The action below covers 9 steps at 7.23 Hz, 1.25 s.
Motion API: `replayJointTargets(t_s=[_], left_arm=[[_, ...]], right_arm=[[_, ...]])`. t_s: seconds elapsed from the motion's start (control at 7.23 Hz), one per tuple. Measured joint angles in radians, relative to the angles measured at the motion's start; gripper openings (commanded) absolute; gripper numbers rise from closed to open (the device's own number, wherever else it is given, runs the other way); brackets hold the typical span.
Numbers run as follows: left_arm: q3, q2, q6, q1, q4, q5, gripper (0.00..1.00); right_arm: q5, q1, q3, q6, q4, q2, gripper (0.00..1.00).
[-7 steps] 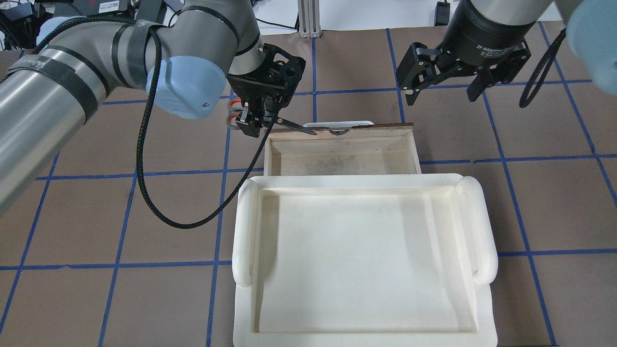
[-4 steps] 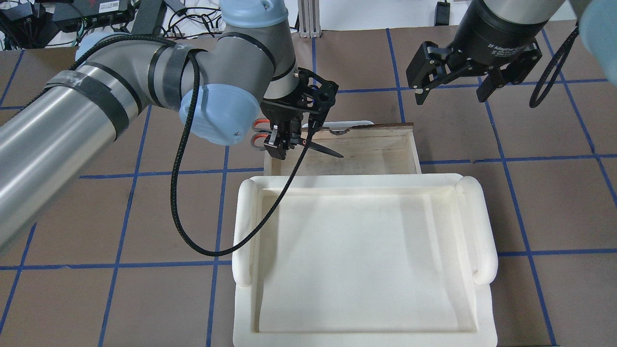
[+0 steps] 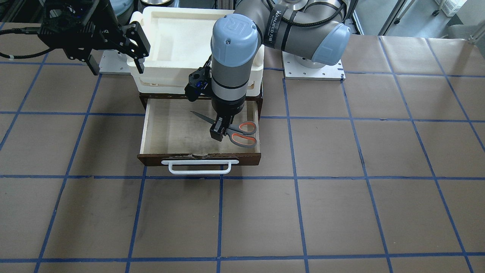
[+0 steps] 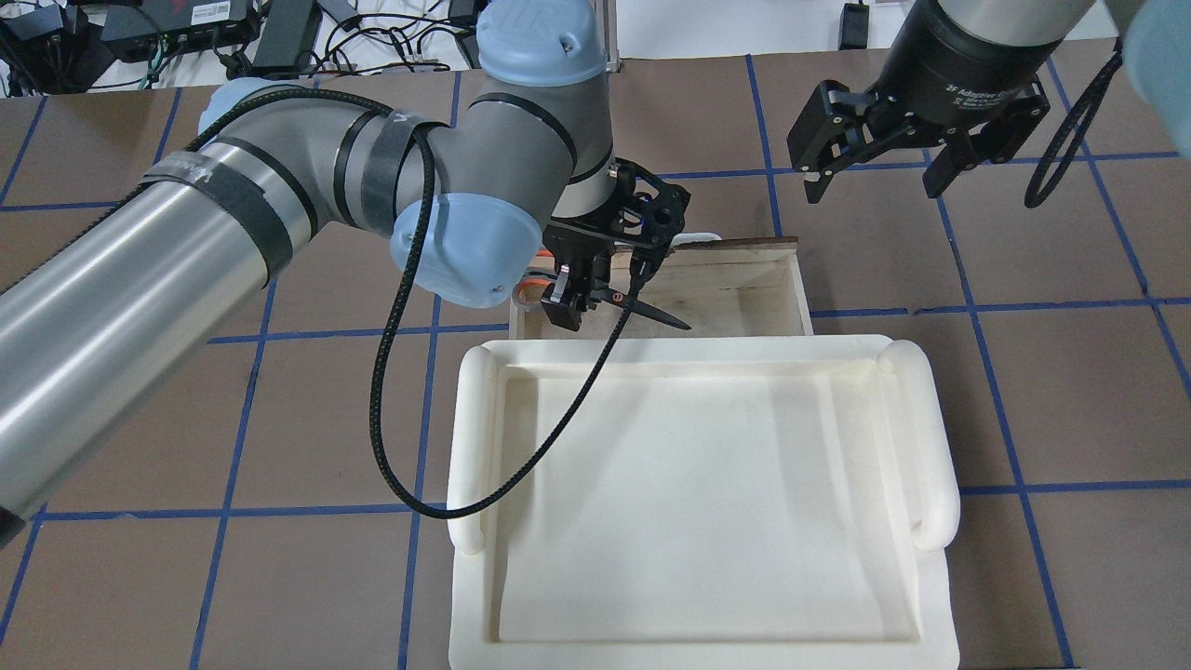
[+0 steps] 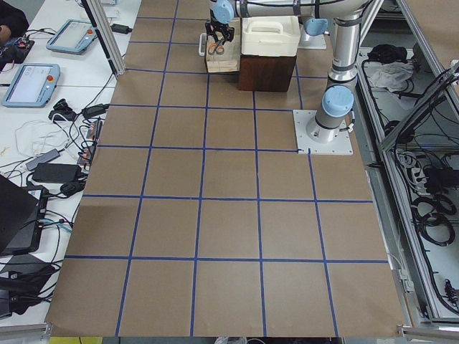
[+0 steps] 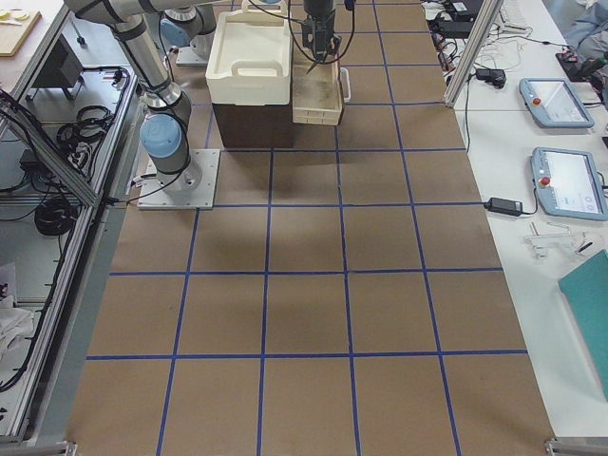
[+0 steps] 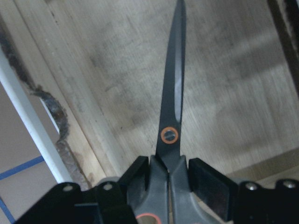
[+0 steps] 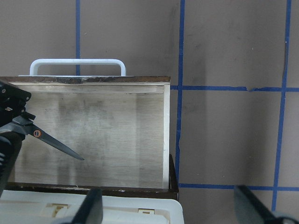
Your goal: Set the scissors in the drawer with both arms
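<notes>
The scissors (image 3: 239,133) have dark blades and grey handles with orange-red inner loops. My left gripper (image 3: 219,132) is shut on them near the pivot, inside the open dark brown drawer (image 3: 151,159), at its left part in the overhead view. The blades (image 4: 656,319) point across the pale wood floor (image 8: 107,130). The left wrist view shows the fingers (image 7: 205,179) clamping the scissors (image 7: 172,112). I cannot tell whether the scissors touch the floor. My right gripper (image 4: 875,181) is open and empty, high up at the drawer's right side.
The drawer's white bar handle (image 3: 200,167) faces away from the robot. A cream-white plastic tray (image 4: 475,447) sits on top of the drawer's cabinet, just behind the open drawer. Brown table paper with blue tape lines (image 4: 1023,391) lies all around.
My left arm has carried the scissors from beyond the drawer's left front corner to over the drawer's inside and lower. The right gripper has stayed open and shifted only slightly.
</notes>
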Motion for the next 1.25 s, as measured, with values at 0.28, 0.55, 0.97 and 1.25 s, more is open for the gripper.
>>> replayJointTargets(t_s=[0.28,0.55,0.97,1.25], left_arm=[[-0.01,-0.006,-0.002,-0.006,0.001,-0.002,0.0],[-0.011,-0.008,-0.008,-0.019,0.001,-0.002,0.0],[-0.013,-0.007,-0.023,-0.025,0.001,-0.002,0.73],[-0.013,-0.002,-0.078,-0.025,0.001,-0.002,0.74]], right_arm=[[0.0,0.0,0.008,0.002,0.0,-0.001,1.0],[0.0,0.0,0.011,0.004,0.0,-0.001,1.0],[0.0,0.0,0.012,0.006,0.0,-0.002,1.0],[-0.007,0.0,0.012,0.0,0.0,-0.002,1.0]])
